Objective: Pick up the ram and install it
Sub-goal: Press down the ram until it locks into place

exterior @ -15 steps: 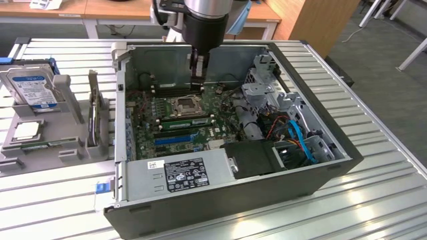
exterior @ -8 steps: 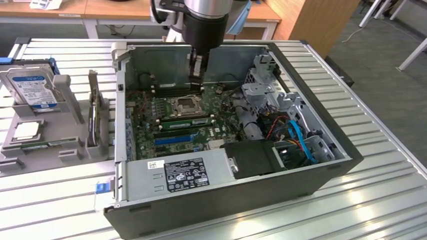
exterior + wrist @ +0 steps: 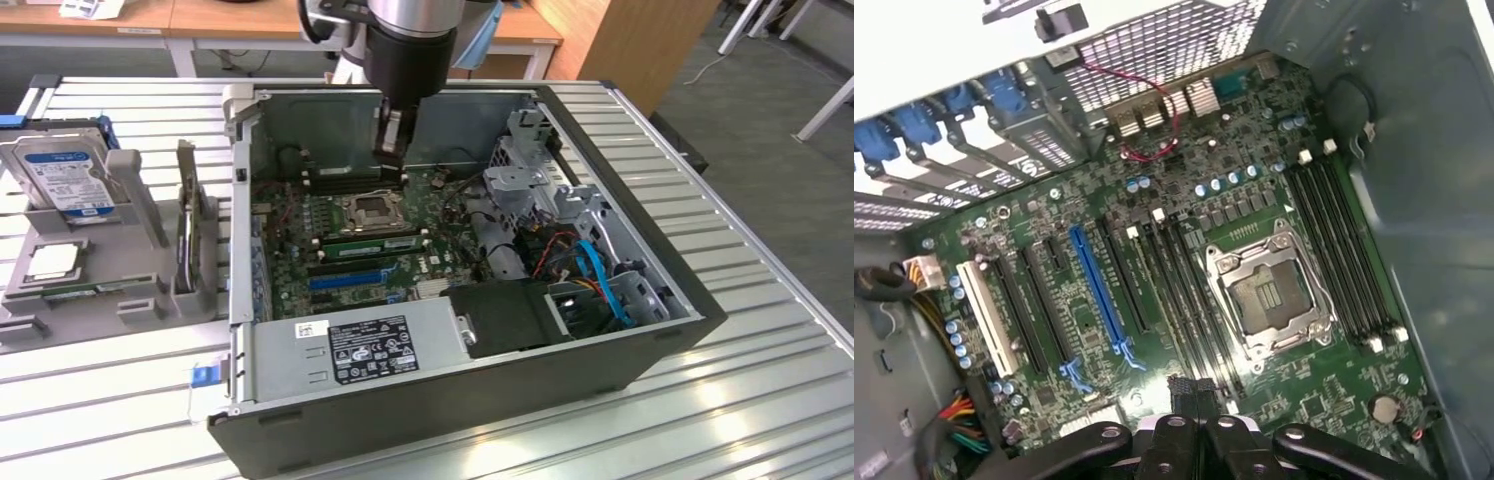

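Ram (image 3: 100, 290) flat in the grey holder (image 3: 134, 180), well apart from the claw (image 3: 388, 150) and outside the case it hangs in. Same holder: blue-labelled hard drive (image 3: 60, 175) standing upright. Claw clenched, grasping nothing, poised inside the open computer case (image 3: 641, 360) above the motherboard (image 3: 441, 250) and its black memory slots (image 3: 1194, 300). Case and holder both on the slatted counter (image 3: 747, 300).

Arm: silver-grey metal tube w/ a blue plastic joint cap at 1 side, then a black cylindrical wrist section tapering down to the dark, narrow pincer (image 3: 388, 150). Wrist view: matte black pincer (image 3: 1199, 400) body w/ 2 angled black link bars, 4 round silver-rimmed pivot screws, black ribbed finger tips (image 3: 1189, 392).
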`<action>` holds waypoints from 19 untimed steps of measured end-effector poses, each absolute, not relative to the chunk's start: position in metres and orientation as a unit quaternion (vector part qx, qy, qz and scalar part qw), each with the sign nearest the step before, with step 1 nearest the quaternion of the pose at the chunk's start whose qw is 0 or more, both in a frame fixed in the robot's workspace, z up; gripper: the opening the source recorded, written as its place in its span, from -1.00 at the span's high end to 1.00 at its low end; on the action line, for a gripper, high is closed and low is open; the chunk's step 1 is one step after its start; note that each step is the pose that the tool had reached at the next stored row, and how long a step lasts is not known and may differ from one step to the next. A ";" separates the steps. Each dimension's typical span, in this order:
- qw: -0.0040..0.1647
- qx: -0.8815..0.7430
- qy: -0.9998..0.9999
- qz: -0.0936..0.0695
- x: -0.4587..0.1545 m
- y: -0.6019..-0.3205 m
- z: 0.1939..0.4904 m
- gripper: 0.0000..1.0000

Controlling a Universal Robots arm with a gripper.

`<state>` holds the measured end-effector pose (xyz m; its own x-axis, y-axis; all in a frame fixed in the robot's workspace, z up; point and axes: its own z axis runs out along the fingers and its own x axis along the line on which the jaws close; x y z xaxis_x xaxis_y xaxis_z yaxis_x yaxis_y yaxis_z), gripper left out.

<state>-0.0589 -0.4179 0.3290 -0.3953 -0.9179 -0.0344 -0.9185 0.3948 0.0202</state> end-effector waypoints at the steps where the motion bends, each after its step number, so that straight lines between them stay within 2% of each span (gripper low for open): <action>1: 0.009 -0.546 0.837 0.018 -0.059 -0.418 0.329 0.80; 19: 0.010 -0.469 0.883 0.017 -0.059 -0.418 0.329 0.80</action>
